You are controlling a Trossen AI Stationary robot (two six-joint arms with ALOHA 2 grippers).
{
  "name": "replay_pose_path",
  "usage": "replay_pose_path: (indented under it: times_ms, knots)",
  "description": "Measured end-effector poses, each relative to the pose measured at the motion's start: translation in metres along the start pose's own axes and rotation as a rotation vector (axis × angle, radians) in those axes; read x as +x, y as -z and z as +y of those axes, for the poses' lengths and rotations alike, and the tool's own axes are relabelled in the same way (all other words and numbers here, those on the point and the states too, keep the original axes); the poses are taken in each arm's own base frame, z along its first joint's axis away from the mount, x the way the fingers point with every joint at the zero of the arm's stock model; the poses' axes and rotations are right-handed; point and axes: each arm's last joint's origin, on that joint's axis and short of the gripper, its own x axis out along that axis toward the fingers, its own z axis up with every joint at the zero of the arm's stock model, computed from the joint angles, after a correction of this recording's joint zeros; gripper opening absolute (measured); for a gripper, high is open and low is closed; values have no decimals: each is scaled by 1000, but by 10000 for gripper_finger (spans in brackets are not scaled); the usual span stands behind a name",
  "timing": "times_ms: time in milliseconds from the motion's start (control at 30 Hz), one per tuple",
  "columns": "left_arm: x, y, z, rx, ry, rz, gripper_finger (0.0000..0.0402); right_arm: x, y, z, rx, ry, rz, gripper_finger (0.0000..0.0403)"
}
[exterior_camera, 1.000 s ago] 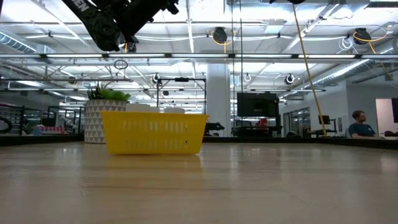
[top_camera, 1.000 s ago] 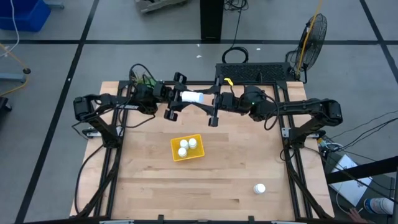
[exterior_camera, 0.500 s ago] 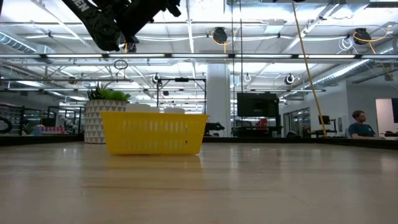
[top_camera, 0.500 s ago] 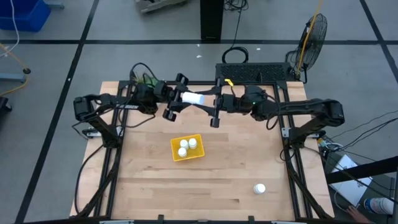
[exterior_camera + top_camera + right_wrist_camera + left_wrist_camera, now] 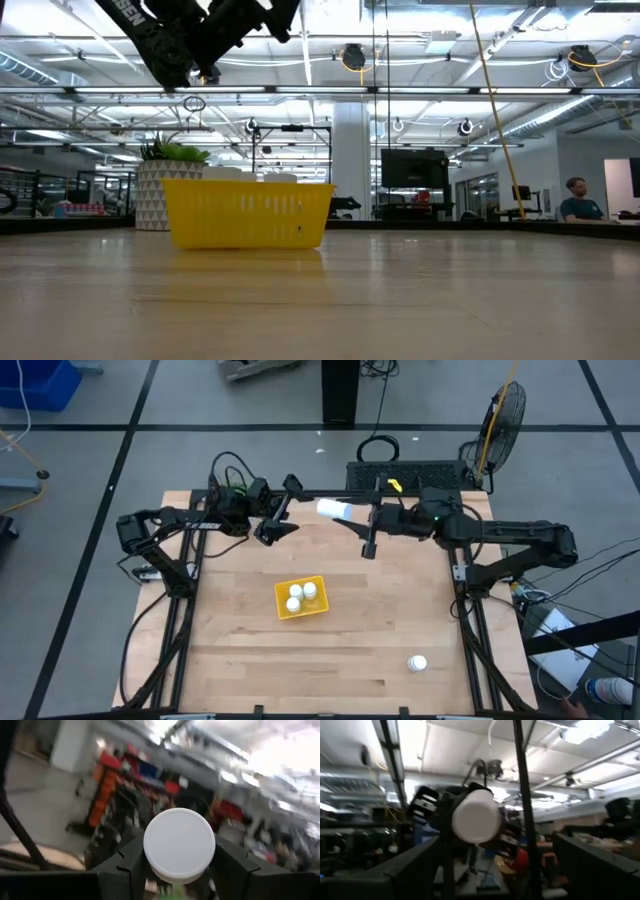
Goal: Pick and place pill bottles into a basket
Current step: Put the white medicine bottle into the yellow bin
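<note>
A white pill bottle (image 5: 334, 510) is high above the table's far part, lying level, with my right gripper (image 5: 353, 516) shut on it. In the right wrist view its round end (image 5: 179, 845) faces the camera. My left gripper (image 5: 284, 511) stands open just left of the bottle and clear of it. The left wrist view shows the bottle (image 5: 476, 816) end-on beyond my spread fingers. The yellow basket (image 5: 318, 606) sits mid-table with white bottles (image 5: 309, 590) standing in it. Another bottle (image 5: 417, 662) stands on its base at the near right. My right gripper pinches the bottle's round side (image 5: 150, 866) between its two fingers, at the end toward my right arm. The fingers come level from the table's right and lie along the bottle. The bottle sticks out level toward the left arm, lifted clear of the table.
A white speckled plant pot (image 5: 157, 203) with green leaves stands behind the basket (image 5: 247, 213) in the low view. A dark keyboard-like tray (image 5: 405, 477) lies at the table's far edge. Bare wood (image 5: 250, 660) spreads across the near half.
My left gripper has opened, let go of the bottle and stayed almost where it was. My right gripper, still shut on the bottle, has carried it toward the right edge. The bottle stays level in the air.
</note>
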Motion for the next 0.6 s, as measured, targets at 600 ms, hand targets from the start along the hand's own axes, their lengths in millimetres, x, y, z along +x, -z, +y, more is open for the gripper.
replay_pose_path:
  times_ms: [600]
  knots:
    - [-60, -25, 40, -121, -111, 94, 353, -3, 20, 57, 197, -155, 433, 159]
